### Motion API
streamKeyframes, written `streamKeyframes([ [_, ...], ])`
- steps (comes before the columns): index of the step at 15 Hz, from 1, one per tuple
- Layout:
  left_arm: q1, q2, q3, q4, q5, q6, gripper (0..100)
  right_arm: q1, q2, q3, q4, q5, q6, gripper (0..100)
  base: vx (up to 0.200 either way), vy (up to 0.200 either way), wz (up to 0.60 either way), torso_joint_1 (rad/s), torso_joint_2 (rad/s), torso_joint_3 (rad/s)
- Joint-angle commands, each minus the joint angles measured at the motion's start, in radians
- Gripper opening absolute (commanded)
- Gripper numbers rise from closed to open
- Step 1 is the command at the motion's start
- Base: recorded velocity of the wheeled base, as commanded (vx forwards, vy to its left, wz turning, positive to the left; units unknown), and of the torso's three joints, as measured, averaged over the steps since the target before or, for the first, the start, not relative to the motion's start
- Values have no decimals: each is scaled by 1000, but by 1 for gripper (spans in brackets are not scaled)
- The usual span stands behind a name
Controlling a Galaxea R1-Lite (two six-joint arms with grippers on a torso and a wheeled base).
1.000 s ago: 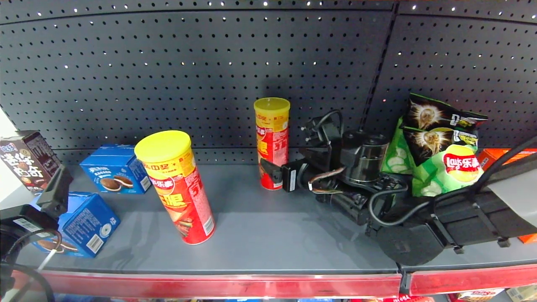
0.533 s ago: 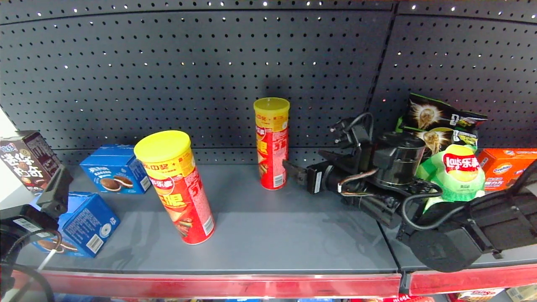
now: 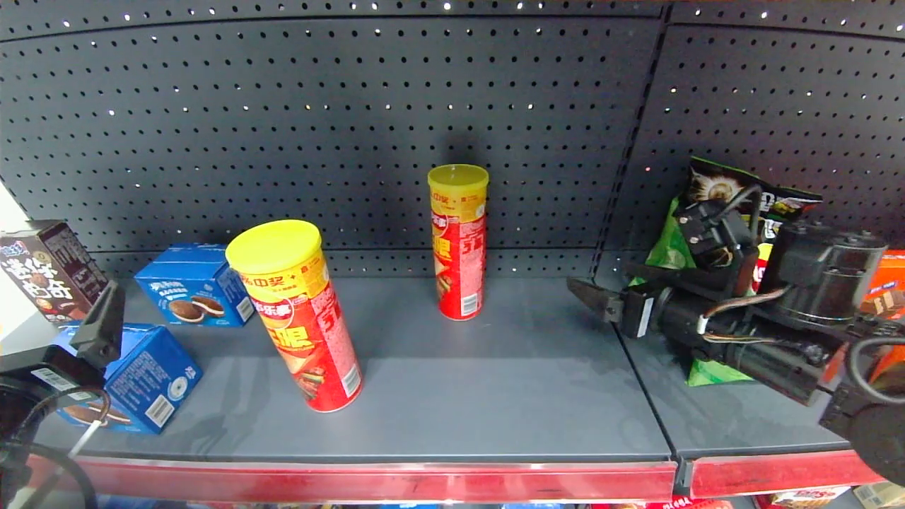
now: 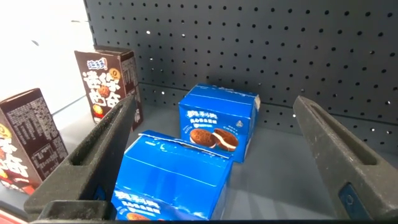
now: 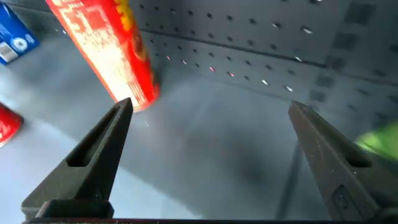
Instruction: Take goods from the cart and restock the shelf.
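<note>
While the right arm lies low over the right end of the shelf [image 3: 495, 382], coming in from the right edge and pointing toward the robot's left, the right claw [image 3: 588, 295] hangs just above the board with its fingers spread wide and nothing between them. Its tips stand near the seam [image 3: 647, 396] where two shelf boards meet. The rear can [image 3: 458, 240], red with a yellow lid, stands upright close to the perforated back panel [image 3: 353, 127], well apart from that claw; a bare stretch of board lies between them and runs forward to the red front lip [image 3: 368, 481]. The front can [image 3: 300, 318], of the same kind, stands upright nearer the lip and to the left. Behind the right arm a green chip bag [image 3: 668, 247] leans against the back panel, partly hidden, with an orange box [image 3: 894, 276] at the far right edge.

The left claw [image 4: 214, 155] is held at the shelf's left end, fingers wide apart. The near blue box [image 4: 171, 180] lies between them; whether either finger touches it cannot be told. A second blue box [image 4: 219, 121] stands behind it near the back panel, and two brown cartons [image 4: 109, 74] stand upright at the left edge.
</note>
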Motion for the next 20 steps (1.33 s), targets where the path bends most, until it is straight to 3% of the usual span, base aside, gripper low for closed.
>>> streamKeyframes([
  [1,-4,15,0,-1,0,0,100,-7,-191,22,147,-4,-3,100,0,0,0,0,0,0],
  [3,-7,15,0,-1,0,-2,100,10,-268,-30,296,-17,-7,100,0,0,0,0,0,0],
  [6,-18,24,0,-1,0,-2,100,64,-380,-61,449,-154,-14,100,0,0,0,0,0,0],
  [8,-63,63,0,-1,0,-8,100,90,-495,-81,625,-264,-12,100,0,0,0,0,0,0],
  [11,-92,140,0,-1,0,-11,100,29,-596,-124,785,-300,-4,100,0,0,0,0,0,0],
  [16,-121,287,0,-1,3,-14,100,-76,-655,-144,837,-300,29,100,0,0,0,0,0,0],
  [20,-121,371,-25,-1,3,-17,100,-96,-668,-162,839,-298,52,100,0,0,0,0,0,0],
])
